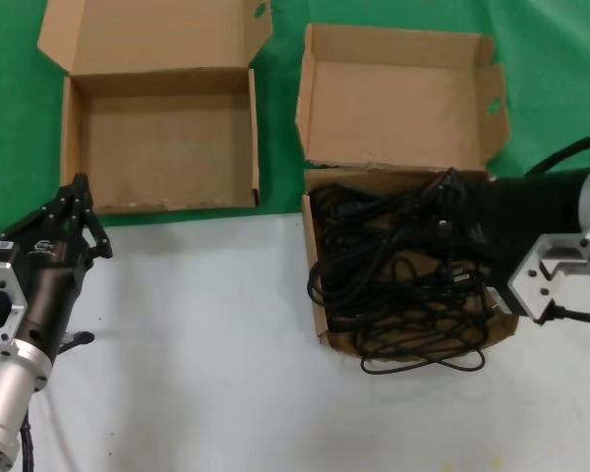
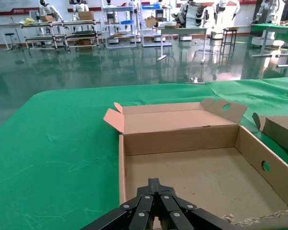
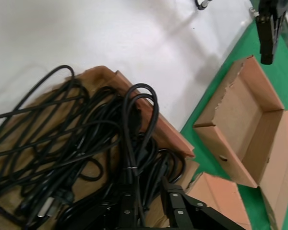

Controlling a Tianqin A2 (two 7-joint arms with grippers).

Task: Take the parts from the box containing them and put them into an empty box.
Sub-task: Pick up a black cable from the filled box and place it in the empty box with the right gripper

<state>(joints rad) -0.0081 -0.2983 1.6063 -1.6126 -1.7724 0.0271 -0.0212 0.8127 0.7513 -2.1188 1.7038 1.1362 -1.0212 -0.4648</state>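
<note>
Inside the squarish box (image 1: 405, 147), right gripper (image 3: 146, 203) pinches tangled black cables (image 1: 393, 275).

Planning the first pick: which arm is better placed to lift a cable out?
Right. Its tool is already over the full box, a cable between its fingers; the left tool sits by the empty box.

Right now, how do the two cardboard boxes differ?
The squarish box is packed with tangled black cables, some spilling over its near wall; the wider box holds nothing. The squarish box's lid has folded side tabs; the wider box's lid has them too. Both are brown, open, lids back.
</note>
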